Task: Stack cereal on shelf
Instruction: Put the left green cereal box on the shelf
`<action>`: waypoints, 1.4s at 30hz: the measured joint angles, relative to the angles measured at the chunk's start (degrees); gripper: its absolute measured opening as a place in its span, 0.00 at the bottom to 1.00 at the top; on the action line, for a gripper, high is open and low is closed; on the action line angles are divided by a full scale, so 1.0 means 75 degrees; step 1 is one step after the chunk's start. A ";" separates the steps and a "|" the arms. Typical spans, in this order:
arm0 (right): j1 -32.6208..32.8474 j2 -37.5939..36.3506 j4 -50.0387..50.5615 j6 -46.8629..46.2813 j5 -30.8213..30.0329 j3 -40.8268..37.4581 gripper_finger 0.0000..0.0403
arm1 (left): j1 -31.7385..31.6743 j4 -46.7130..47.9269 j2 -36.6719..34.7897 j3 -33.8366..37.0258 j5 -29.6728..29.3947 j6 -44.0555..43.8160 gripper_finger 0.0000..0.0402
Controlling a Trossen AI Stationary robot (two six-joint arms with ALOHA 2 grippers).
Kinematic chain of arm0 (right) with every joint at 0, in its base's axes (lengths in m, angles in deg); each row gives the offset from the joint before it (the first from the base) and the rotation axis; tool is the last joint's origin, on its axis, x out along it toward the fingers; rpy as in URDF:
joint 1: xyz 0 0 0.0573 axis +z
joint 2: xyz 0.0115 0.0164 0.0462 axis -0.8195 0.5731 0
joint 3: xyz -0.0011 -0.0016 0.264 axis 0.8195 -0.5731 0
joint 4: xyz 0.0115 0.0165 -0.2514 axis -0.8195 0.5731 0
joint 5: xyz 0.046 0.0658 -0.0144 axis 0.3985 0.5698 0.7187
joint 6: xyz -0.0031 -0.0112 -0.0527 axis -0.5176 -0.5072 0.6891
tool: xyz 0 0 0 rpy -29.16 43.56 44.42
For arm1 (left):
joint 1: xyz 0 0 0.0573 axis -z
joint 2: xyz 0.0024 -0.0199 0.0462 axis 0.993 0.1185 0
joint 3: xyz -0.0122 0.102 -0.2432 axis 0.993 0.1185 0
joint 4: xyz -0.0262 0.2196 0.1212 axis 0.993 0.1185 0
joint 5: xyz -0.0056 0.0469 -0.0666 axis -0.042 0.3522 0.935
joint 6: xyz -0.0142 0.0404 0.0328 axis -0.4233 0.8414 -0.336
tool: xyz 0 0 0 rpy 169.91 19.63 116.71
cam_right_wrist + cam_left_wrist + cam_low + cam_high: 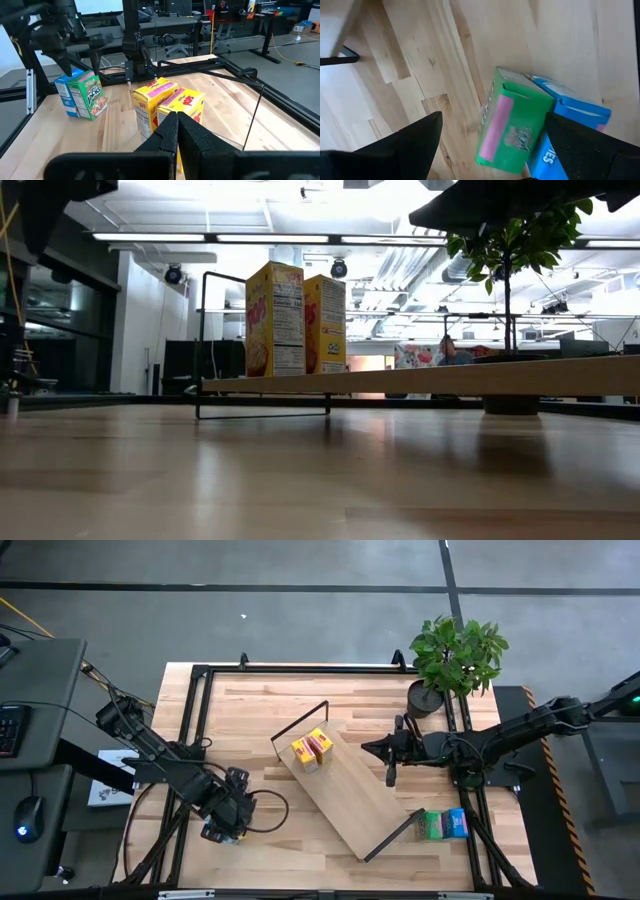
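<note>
Two yellow boxes (312, 750) already stand on the shelf (350, 790). The left gripper (492, 120) hangs wide over the green box (512, 125) on the tabletop beside the blue box (570, 107) — next, I'd say, descend and pinch. The right gripper (175, 117) waits shut.

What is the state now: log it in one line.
shelf: two yellow boxes upright | green box, blue box: on tabletop | left gripper: open, at green box | right gripper: shut, empty
</note>
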 joint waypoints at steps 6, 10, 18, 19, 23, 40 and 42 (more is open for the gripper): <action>0.0000 0.0000 0.0003 -0.0005 0.0008 0.0000 0.00 | 0.0113 -0.0007 -0.0690 0.0000 -0.0612 -0.0469 0.86; -0.0003 0.0000 0.0003 0.0006 0.0009 0.0000 0.00 | 0.0113 -0.0012 -0.1171 0.0000 -0.0793 -0.0943 0.86; 0.0000 0.0000 0.0013 0.0012 0.0009 0.0000 0.00 | 0.0138 -0.0682 -0.1556 0.0000 -0.1189 -0.1403 0.86; 0.0000 0.0000 0.0039 0.0012 0.0009 0.0000 0.00 | 0.0162 -0.0833 -0.1543 0.0000 -0.1195 -0.1312 0.86; 0.0000 0.0000 0.0115 -0.0005 0.0012 0.0000 0.00 | 0.0247 -0.1227 -0.1314 0.0000 -0.1207 -0.0741 0.86; -0.0003 0.0000 0.0122 -0.0008 0.0009 0.0000 0.00 | 0.1131 -0.1405 -0.0787 0.0000 -0.1384 -0.0992 0.86; 0.0000 0.0000 0.0123 -0.0008 0.0009 0.0000 0.00 | 0.1262 -0.1405 -0.0787 0.0000 -0.1546 -0.1143 0.86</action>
